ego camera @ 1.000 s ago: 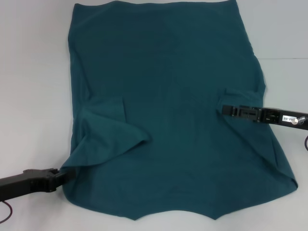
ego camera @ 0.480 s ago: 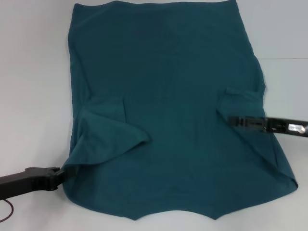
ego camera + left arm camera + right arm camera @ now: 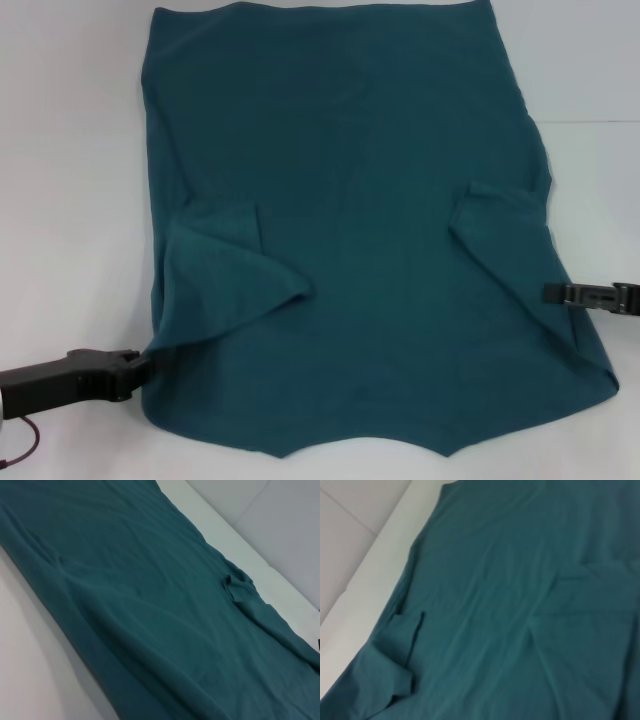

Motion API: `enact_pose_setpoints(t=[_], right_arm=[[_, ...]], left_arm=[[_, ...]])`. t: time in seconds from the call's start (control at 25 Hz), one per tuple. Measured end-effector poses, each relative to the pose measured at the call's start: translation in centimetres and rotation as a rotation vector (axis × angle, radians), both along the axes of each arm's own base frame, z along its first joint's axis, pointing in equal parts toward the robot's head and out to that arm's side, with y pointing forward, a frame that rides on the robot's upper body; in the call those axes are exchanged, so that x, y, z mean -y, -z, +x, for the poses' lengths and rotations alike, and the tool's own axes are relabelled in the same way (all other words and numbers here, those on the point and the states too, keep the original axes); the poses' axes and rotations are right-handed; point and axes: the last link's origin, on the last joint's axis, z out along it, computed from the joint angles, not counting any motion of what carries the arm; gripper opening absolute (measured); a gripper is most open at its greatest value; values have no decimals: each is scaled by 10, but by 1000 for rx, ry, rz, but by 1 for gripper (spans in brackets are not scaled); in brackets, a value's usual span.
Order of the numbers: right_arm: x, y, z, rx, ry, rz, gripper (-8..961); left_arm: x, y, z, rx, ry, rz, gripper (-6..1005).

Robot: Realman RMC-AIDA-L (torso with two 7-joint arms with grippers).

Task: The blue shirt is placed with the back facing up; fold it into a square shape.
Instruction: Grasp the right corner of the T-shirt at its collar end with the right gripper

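The blue shirt [image 3: 350,220] lies spread flat on the white table [image 3: 70,150], with both sleeves folded inward onto its body. The left sleeve fold [image 3: 225,275] is bunched and raised; the right sleeve fold [image 3: 500,215] lies flatter. My left gripper [image 3: 140,364] is at the shirt's near left edge, touching the fabric. My right gripper [image 3: 548,293] is at the shirt's right edge, its tip just over the cloth. The shirt fills the left wrist view [image 3: 150,605] and the right wrist view [image 3: 520,605].
Bare white table surface lies to the left of the shirt and to its right [image 3: 590,180]. The shirt's neckline reaches almost to the bottom of the head view.
My right gripper has drawn back from the folded right sleeve, down and to the right, to the shirt's edge. My left gripper has shifted slightly right along the near left edge.
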Motion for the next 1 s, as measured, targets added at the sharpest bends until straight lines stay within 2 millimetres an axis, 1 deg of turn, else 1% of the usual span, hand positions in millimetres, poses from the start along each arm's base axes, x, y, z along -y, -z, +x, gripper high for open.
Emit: enact_pose_setpoints(t=[0.12,0.32,0.64,1.0], right_arm=[[7,-5,9,-6,27,13,925],[15,-10,16,-12,57,11,925],[23,-10,23,2,85,-15,926],[24,-8,24,2,95,-23,925]], left_arm=[[0,1,1,2,5,-7,14],[-1,3,4,1,14,-16,15],[-3,0,1,-7,6,-1,15],[-1,-8,-3,-17,-6,20,14]])
